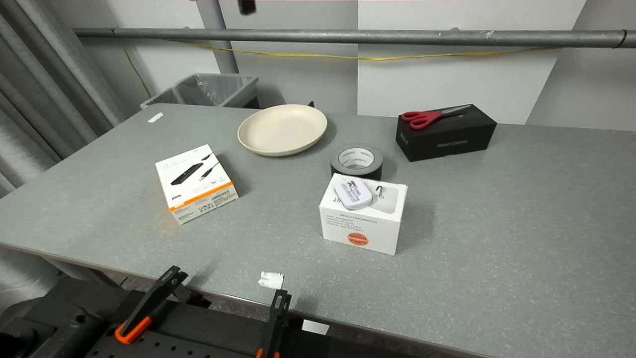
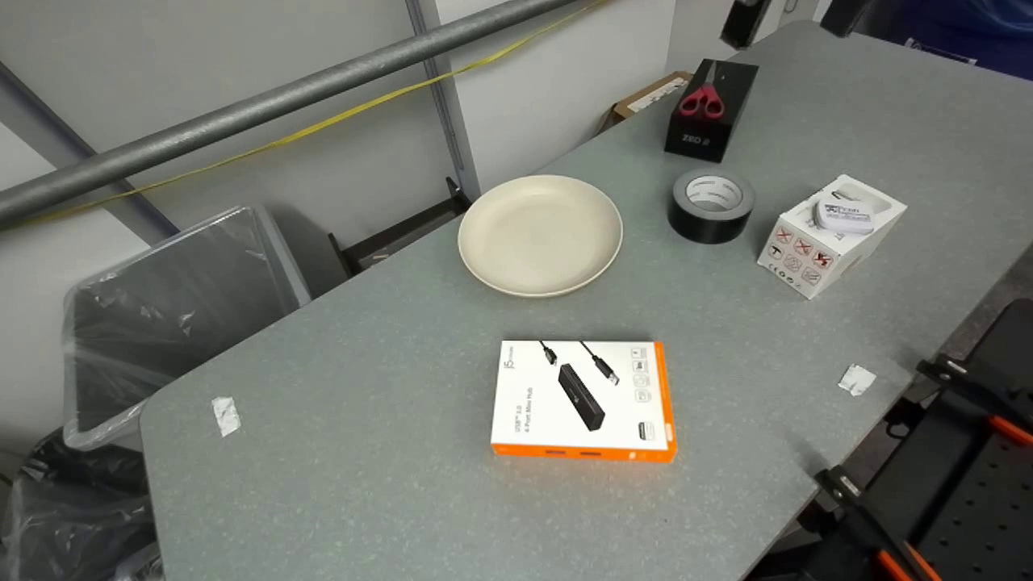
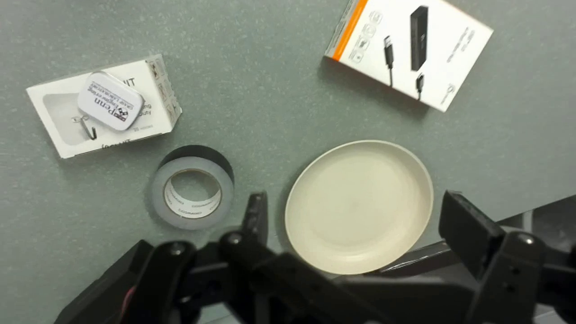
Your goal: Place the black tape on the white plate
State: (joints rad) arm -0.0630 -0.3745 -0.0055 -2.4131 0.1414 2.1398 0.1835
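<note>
The black tape [image 1: 357, 158] is a roll with a grey top face, lying flat on the table behind the white hook box. It also shows in an exterior view [image 2: 710, 224] and in the wrist view [image 3: 191, 208]. The white plate [image 1: 283, 130] is a round cream dish near the back edge, apart from the tape; it shows too in an exterior view [image 2: 539, 234] and in the wrist view [image 3: 360, 202]. My gripper [image 3: 357, 211] is open and empty, high above the table, with the plate seen between its fingers. Its fingertips show at the top edge in an exterior view [image 2: 795, 22].
A white hook box [image 1: 362, 219] with a small tin [image 1: 354, 194] on top stands close in front of the tape. A black box [image 1: 447, 136] bears red scissors [image 1: 422, 118]. A white and orange hub box [image 1: 196, 181] lies near the plate. A bin [image 2: 181, 315] stands beyond the edge.
</note>
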